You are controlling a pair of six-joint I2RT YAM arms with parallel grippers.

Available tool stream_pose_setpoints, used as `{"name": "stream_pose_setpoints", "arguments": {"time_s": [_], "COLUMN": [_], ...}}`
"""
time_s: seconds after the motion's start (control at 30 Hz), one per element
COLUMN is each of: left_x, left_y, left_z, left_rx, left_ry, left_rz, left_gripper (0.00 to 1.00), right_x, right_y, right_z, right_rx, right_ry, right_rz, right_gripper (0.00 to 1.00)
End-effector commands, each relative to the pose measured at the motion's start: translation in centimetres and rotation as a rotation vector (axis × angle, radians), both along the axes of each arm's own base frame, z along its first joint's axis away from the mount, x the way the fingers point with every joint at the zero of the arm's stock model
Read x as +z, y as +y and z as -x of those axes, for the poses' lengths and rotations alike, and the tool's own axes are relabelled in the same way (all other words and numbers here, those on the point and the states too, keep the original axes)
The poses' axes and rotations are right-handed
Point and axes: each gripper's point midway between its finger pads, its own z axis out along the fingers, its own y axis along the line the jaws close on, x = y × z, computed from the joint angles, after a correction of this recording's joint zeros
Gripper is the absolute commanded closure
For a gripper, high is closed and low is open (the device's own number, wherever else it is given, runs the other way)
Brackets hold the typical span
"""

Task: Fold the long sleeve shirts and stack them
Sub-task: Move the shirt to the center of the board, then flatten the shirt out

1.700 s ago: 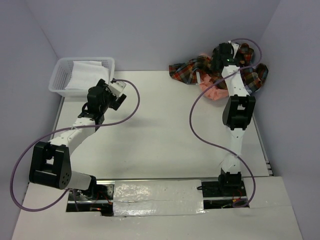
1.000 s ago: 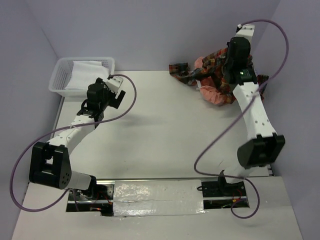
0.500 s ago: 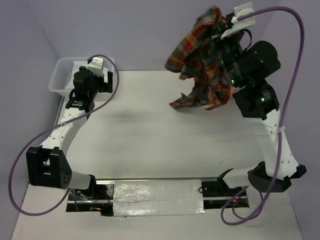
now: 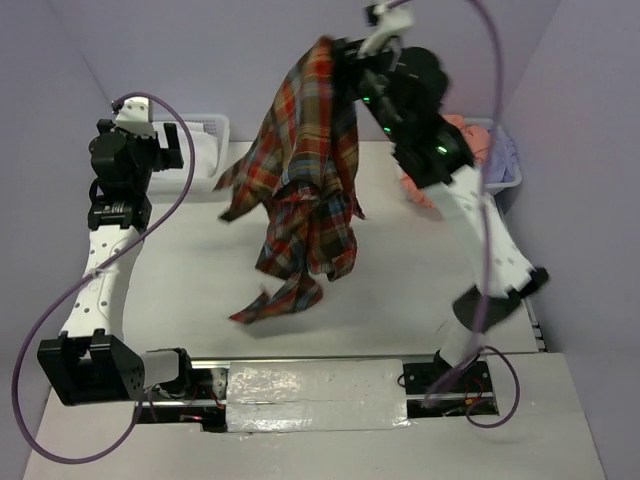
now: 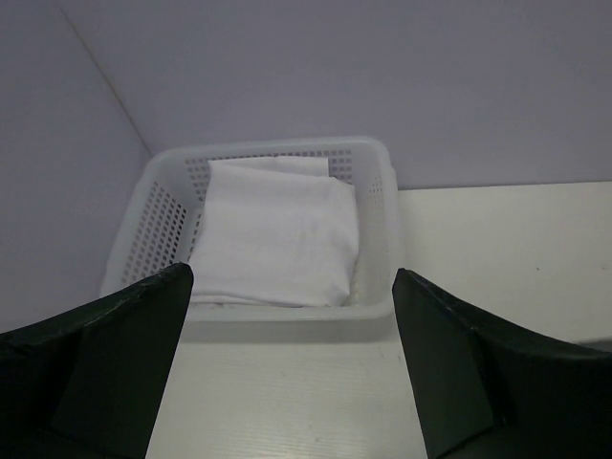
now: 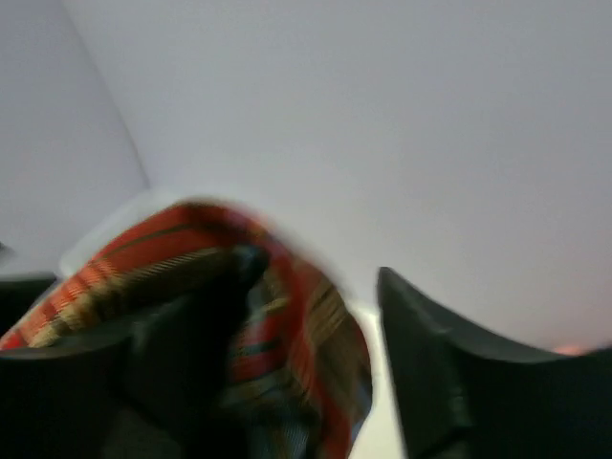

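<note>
1. White table (image 4: 180, 270), lilac walls round it. Plaid shirt (image 4: 310, 170) hangs over the middle; can't tell if its lowest tail touches the top.
2. Shirt hangs from R gripper (image 6: 316, 277) at top centre of the overhead view. Long axis near vertical, tails trailing to lower left.
3. R jaws stand parted some, w/ plaid bunched betw. them & over one finger. Wrist view is blurred, so can't tell if it's pinched or slipping free.
4. L gripper (image 5: 289, 277) gapes wide, nothing in it. It sits upper left, facing basket (image 5: 287, 145) w/ folded white cloth, well apart from the shirt.
5. Pink shirt (image 4: 470, 135) & lavender shirt (image 4: 505, 150) are heaped at upper right, behind R arm.
6. My guess: R arm is the one at the shirt. To spread it flat, L gripper would prob. have to cross toward frame centre for that loose lower-left tail.
</note>
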Motion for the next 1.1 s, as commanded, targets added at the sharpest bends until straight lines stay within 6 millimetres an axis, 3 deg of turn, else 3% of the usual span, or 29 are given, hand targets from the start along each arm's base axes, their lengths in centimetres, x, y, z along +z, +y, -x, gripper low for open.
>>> {"name": "stream_pose_setpoints", "arguments": {"time_s": [0.0,0.03,0.07,0.1,0.13,0.17,0.2,0.23,0.27,0.3,0.33,0.37,0.4,0.47,0.5,0.53,0.57,0.6,0.67,0.77,0.87,0.97,1.07], "left_x": [1.6,1.4,1.2,0.3,-0.5,-1.2,-2.8,-3.8,-4.9,-7.1,-8.3,-9.5,-12.0,-15.2,-17.8,-19.0,-20.1,-21.5,-22.6,-24.2,-26.7,-29.1,-30.1], "left_y": [-0.9,-1.3,-1.7,-2.0,-3.0,-3.7,-4.3,-4.9,-6.2,-7.2,-8.0,-9.1,-10.1,-10.3,-10.8,-10.7,-10.6,-11.6,-14.0,-16.2,-16.6,-16.8,-18.1], "left_z": [0.8,0.8,0.7,0.6,0.7,0.8,1.3,1.6,2.2,3.2,3.8,4.4,5.6,7.0,7.9,8.3,8.6,9.3,10.2,10.0,10.0,11.0,12.4], "left_rx": [-0.059,-0.081,-0.105,-0.134,-0.190,-0.229,-0.261,-0.299,-0.376,-0.448,-0.495,-0.566,-0.622,-0.683,-0.713,-0.717,-0.745,-0.809,-0.923,-0.973,-0.992,-1.031,-1.109], "left_ry": [-0.040,-0.032,-0.020,0.022,0.053,0.084,0.152,0.186,0.217,0.275,0.299,0.313,0.362,0.442,0.503,0.533,0.554,0.582,0.587,0.614,0.696,0.748,0.743], "left_rz": [-0.054,-0.057,-0.059,-0.078,-0.093,-0.136,-0.149,-0.178,-0.200,-0.262,-0.290,-0.363,-0.396,-0.528,-0.559,-0.592,-0.655,-0.684,-0.734,-0.733,-0.733,-0.712,-0.709], "left_gripper": [0.01,0.01,0.01,0.01,0.01,0.01,0.01,0.02,0.04,0.05,0.07,0.16,0.21,0.36,0.39,0.41,0.33,0.27,0.14,0.10,0.08,0.08,0.07], "right_x": [-15.8,-19.0,-24.7,-23.5,-25.9,-26.6,-28.8,-29.1,-25.5,-31.0,-30.5,-28.2,-32.9,-34.0,-37.4,-38.8,-39.6,-42.3,-45.2,-47.6,-48.3,-49.0,-50.6], "right_y": [1.8,1.7,2.0,0.5,-0.5,-1.2,-2.8,-3.0,-3.9,-4.7,-4.1,-4.4,-4.6,-4.4,-4.9,-5.2,-5.3,-5.6,-5.0,-3.9,-3.1,-1.9,-1.1], "right_z": [-8.1,-8.5,-10.7,-11.8,-11.4,-11.4,-11.2,-11.4,-9.8,-8.2,-8.3,-6.3,-4.4,-2.3,-0.8,0.1,1.0,2.4,4.7,7.1,8.6,10.1,11.4], "right_rx": [0.006,0.041,0.051,0.038,0.016,-0.008,-0.089,-0.112,-0.111,-0.119,-0.080,-0.045,-0.019,0.018,0.008,0.003,0.009,0.012,0.063,0.143,0.192,0.229,0.258], "right_ry": [0.424,0.543,0.693,0.732,0.838,0.871,0.912,0.883,0.791,0.886,0.818,0.755,0.837,0.842,0.920,0.953,0.975,1.040,1.121,1.200,1.204,1.209,1.261], "right_rz": [0.150,0.168,0.180,0.074,0.081,0.078,0.124,0.136,0.114,0.176,0.139,0.110,0.146,0.136,0.155,0.164,0.165,0.178,0.170,0.139,0.130,0.165,0.174], "right_gripper": [0.22,0.06,0.00,0.00,0.00,0.00,0.00,0.00,0.00,0.00,0.01,0.24,0.52,0.99,0.99,0.94,0.70,0.56,0.35,0.29,0.24,0.20,0.20]}}
